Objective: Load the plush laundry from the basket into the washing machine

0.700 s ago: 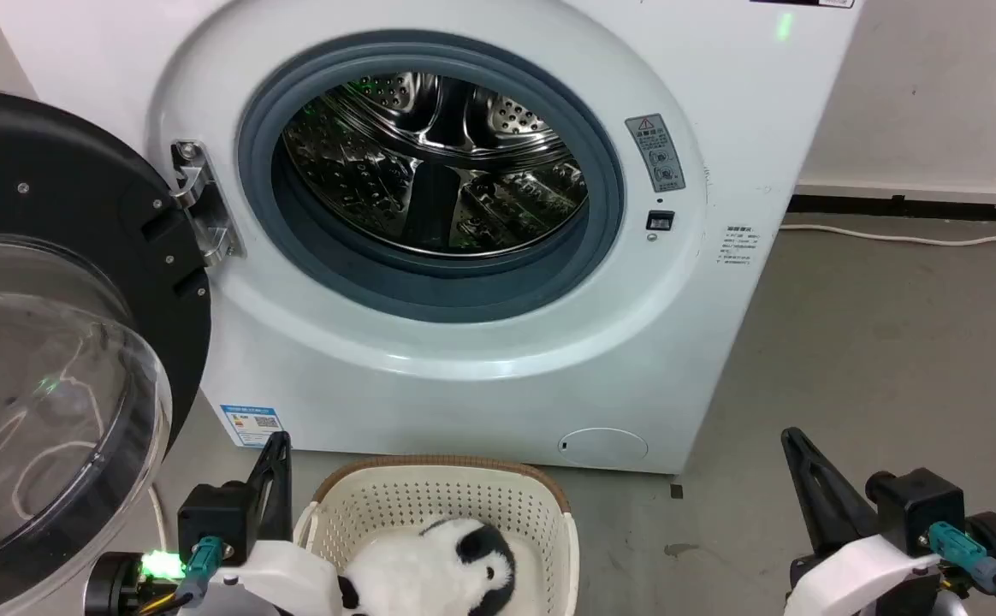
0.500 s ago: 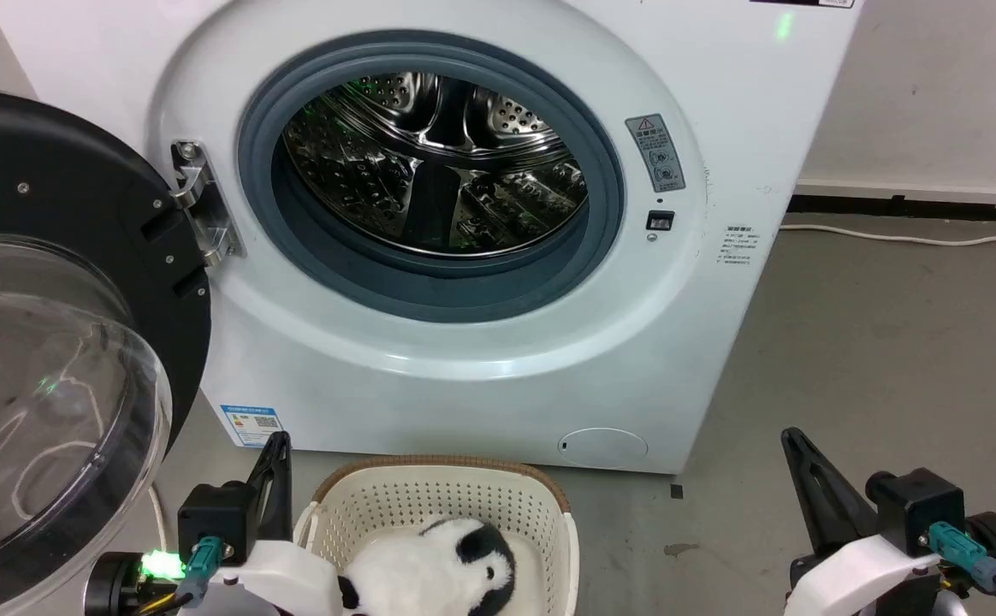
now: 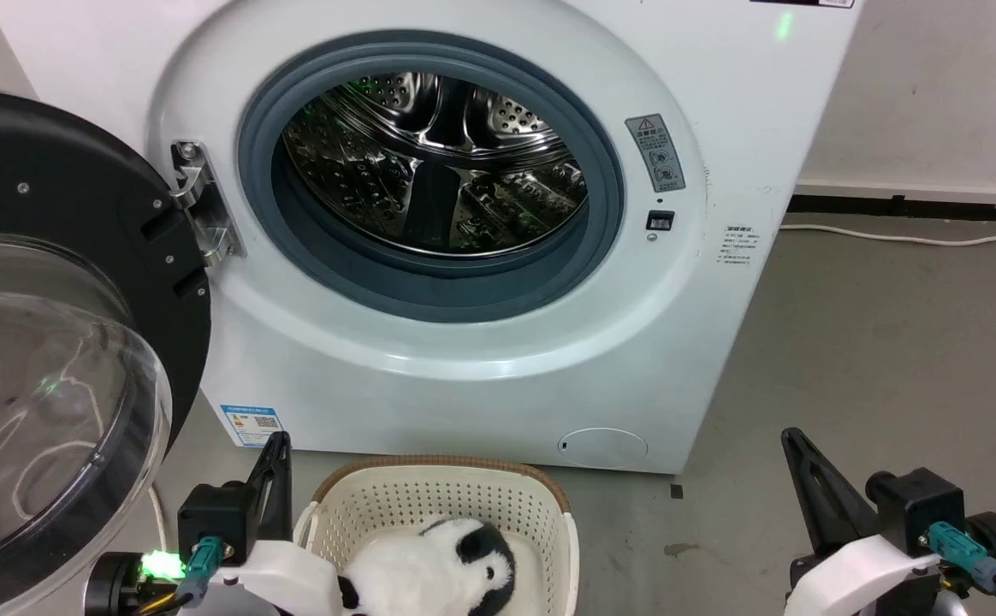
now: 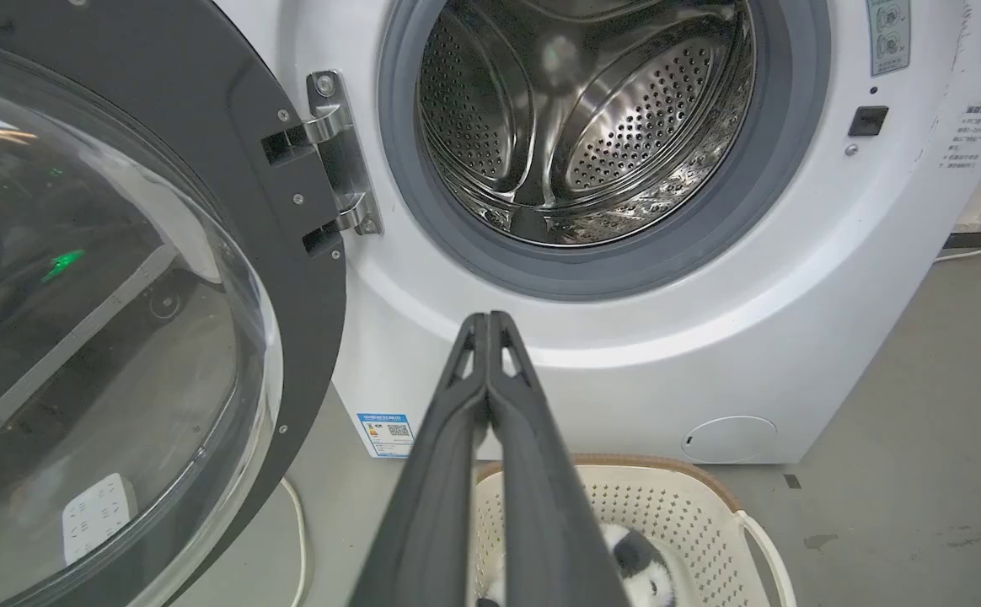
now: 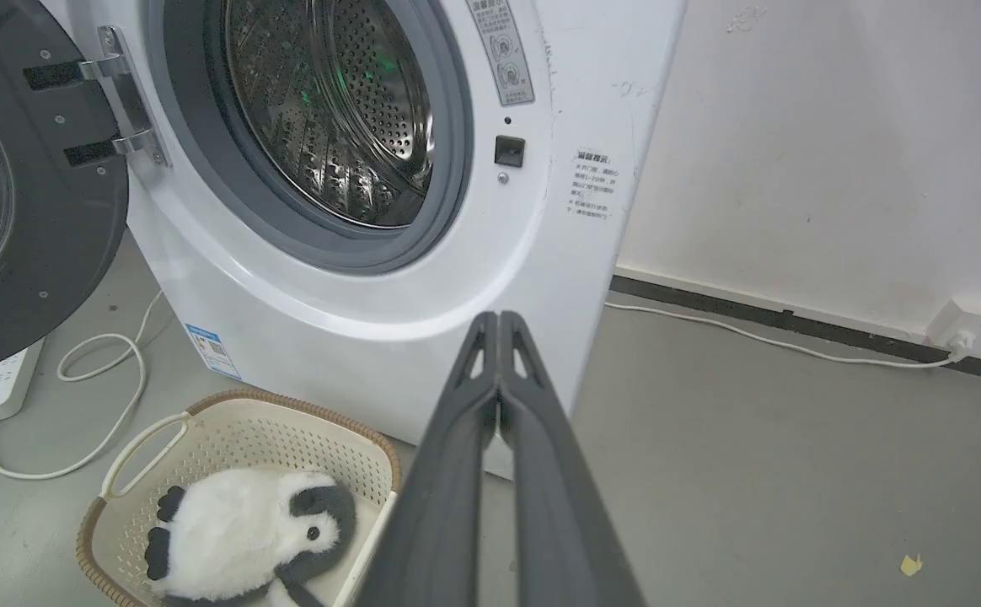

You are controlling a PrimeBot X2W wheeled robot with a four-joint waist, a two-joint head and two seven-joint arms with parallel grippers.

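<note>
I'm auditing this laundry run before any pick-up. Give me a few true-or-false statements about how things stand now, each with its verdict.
1. The door of the washing machine stands open. True.
2. The plush laundry lies in the drum. False: it lies in the basket, and nothing shows in the visible part of the drum.
3. The left pincer is shut, with nothing between its fingers. True.
4. The right pincer grips the basket's rim. False: it is shut on nothing and is clear of the basket.
5. The basket stands on the floor in front of the washing machine, below its opening. True.
</note>
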